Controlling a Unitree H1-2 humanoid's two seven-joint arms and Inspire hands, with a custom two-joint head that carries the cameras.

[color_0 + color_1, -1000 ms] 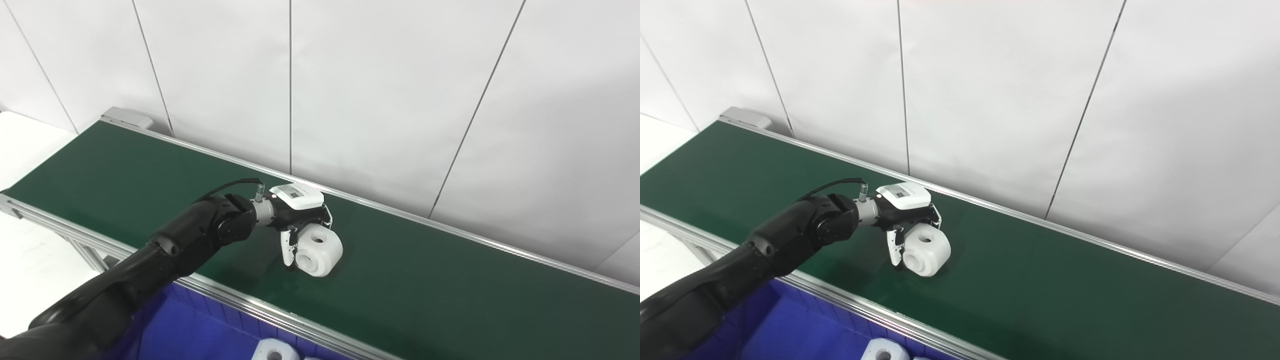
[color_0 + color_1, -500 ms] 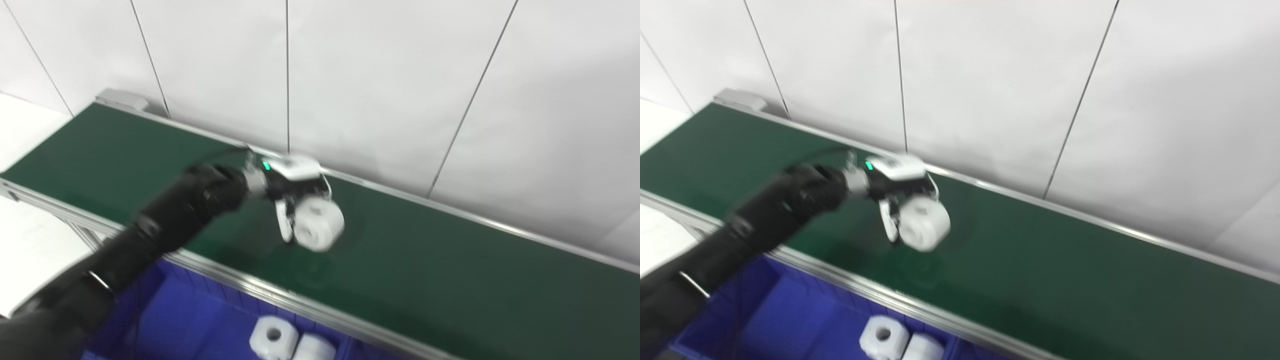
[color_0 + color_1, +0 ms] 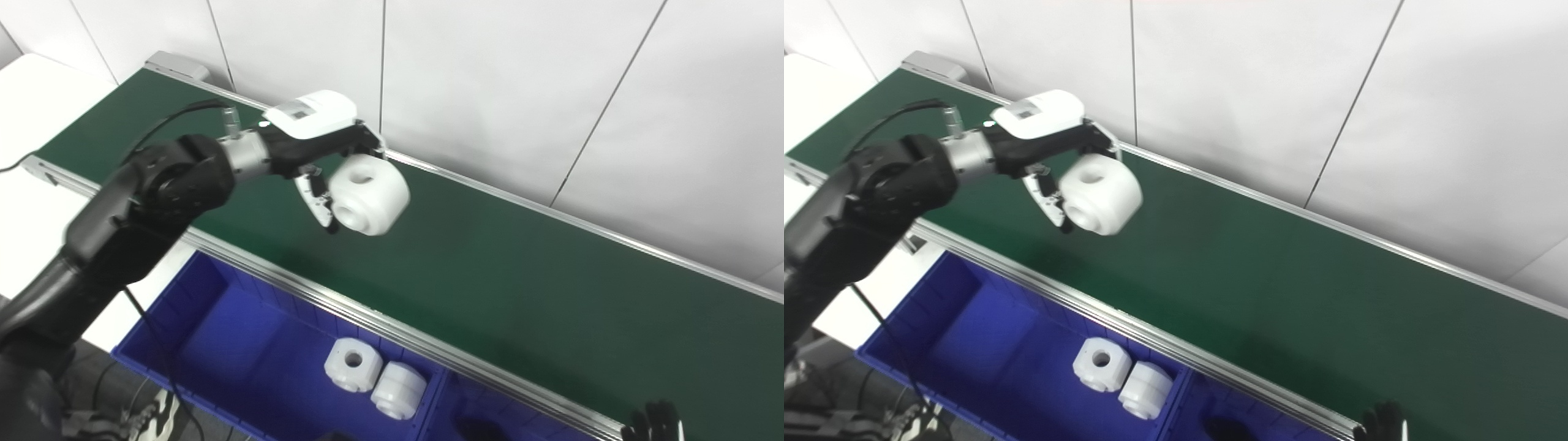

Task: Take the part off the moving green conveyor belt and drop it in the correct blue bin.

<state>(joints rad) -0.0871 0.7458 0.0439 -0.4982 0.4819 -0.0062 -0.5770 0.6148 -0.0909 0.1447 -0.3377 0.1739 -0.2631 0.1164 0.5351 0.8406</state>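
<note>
My left hand (image 3: 318, 144) is shut on a white round part (image 3: 369, 195) with a hole through it, and holds it in the air above the green conveyor belt (image 3: 520, 275). The same part shows in the right eye view (image 3: 1100, 194). A blue bin (image 3: 245, 343) stands below the belt's near edge with two similar white parts (image 3: 352, 365) inside. Only the fingertips of my right hand (image 3: 655, 421) show at the bottom right edge; its state cannot be told.
A silver rail (image 3: 380, 324) runs along the belt's near edge, between belt and bin. A second blue bin compartment (image 3: 484, 416) lies to the right, with something dark inside. A white panelled wall (image 3: 490, 92) stands behind the belt.
My left hand has lifted the white part off the belt and holds it higher. The camera has tilted down, so the blue bin and my right fingertips now show.
</note>
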